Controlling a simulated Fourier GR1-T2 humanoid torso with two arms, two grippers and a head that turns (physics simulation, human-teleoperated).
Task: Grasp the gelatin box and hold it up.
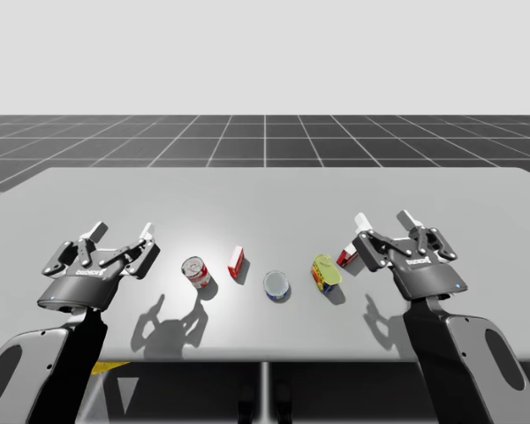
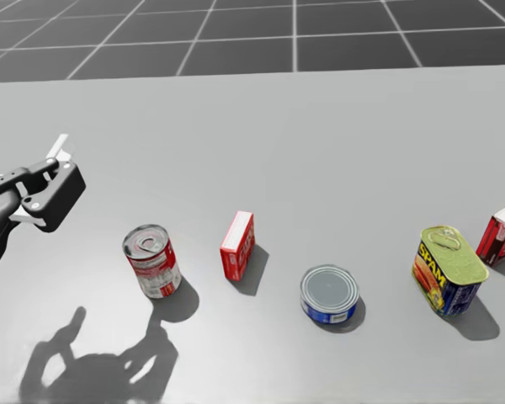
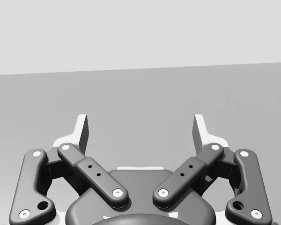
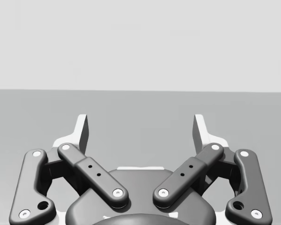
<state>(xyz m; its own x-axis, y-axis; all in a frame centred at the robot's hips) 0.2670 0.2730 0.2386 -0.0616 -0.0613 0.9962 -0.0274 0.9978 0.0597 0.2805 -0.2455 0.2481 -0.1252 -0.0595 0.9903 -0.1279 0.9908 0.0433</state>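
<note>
Small red cardboard gelatin box (image 2: 237,245): upright between sealed red-labelled tin can (image 2: 152,261) and sealed flat blue tin (image 2: 328,295), well apart from both grippers. Left gripper (image 3: 140,129) and right gripper (image 4: 140,129): fingers spread, holding nothing.

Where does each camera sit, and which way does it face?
High view: fixed above the table, looking down across it; both arms show, left gripper and right gripper.
Head view: on my head, tilted down at the table; one arm's gripper shows.
Left wrist view: on the left hand, looking along its open fingers across the table.
Right wrist view: same, from the right hand.
High and head views share the red-and-white can and flat blue can.
</note>
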